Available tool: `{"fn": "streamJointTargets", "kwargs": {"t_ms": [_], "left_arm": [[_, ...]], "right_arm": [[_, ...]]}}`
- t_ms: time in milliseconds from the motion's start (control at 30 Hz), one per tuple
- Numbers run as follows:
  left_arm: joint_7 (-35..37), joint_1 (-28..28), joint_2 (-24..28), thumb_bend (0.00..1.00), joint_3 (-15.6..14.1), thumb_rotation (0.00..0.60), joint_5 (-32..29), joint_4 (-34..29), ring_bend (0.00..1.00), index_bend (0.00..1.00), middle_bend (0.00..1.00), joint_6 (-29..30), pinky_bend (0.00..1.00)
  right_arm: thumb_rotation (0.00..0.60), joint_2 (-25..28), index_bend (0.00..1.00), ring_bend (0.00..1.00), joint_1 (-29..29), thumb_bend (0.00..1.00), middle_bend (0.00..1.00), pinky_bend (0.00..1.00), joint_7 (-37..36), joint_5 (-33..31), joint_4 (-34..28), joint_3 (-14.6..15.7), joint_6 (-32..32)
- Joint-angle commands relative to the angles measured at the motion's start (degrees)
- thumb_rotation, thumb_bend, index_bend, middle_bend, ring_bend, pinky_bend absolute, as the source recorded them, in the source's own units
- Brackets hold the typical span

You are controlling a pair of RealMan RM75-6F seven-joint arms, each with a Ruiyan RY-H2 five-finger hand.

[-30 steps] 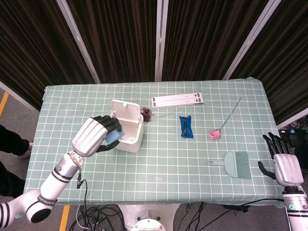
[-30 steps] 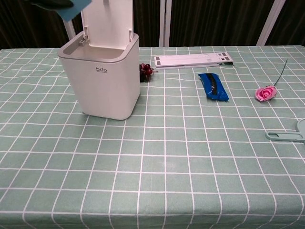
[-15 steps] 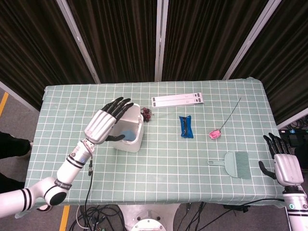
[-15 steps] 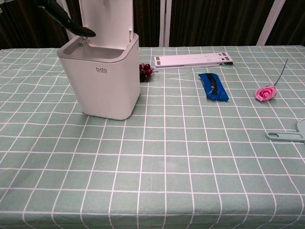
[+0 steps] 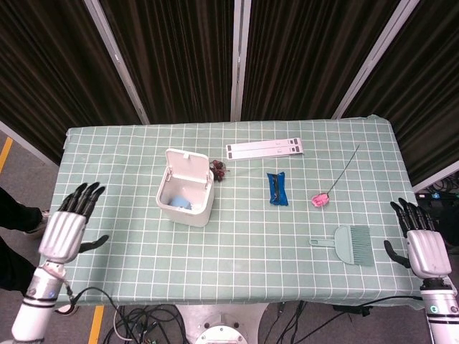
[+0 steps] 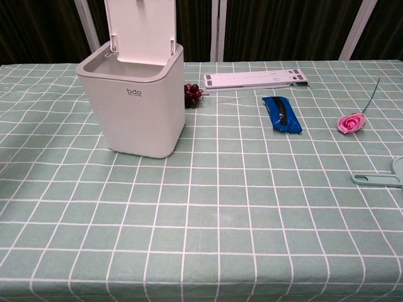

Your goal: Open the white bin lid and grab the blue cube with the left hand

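Blue cube [image 5: 180,203] sits on the floor of the white bin [image 5: 203,212], lid [image 5: 185,167] up; left hand [image 5: 63,233], empty with fingers apart, hovers over the table's left part, well apart but far nearer than the open, empty right hand [image 5: 424,251].

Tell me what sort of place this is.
Probably a robot test station, not a home: a table in a green checked cloth, dark curtains behind, loose cables on the floor, and a robot hand at each side.
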State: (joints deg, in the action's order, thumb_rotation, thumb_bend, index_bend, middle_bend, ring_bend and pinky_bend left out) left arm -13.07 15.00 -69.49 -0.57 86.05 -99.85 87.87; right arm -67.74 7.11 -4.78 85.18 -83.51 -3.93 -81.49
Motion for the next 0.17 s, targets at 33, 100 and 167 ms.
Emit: {"fn": "streamJointTargets", "kwargs": {"t_ms": [33,100,167], "left_arm": [[3.3,-4.2,-0.7,0.06,-2.7,0.600,-2.4,6.3,0.03,0.08,0.07,0.4,0.19],[4.8,-4.9,-1.6,0.06,-2.7,0.600,-2.9,8.6,0.03,0.08,0.07,0.2,0.19],[6.4,-5.4,-2.5,0.06,-2.5,0.600,-2.9,10.6,0.02,0.08,0.07,0.0,0.19]], "right_arm": [[0.600,-0.4,0.00,0.00,0.1,0.27,0.00,0.00,0.9,0.3,-0.5,0.3,0.1],[0.600,-0.7,0.00,0.00,0.1,0.27,0.00,0.00,1.4,0.3,-0.6,0.4,0.3],[0.600,-0.8,0.00,0.00,0.2,0.27,0.00,0.00,1.8,0.2,-0.8,0.4,0.5]]}}
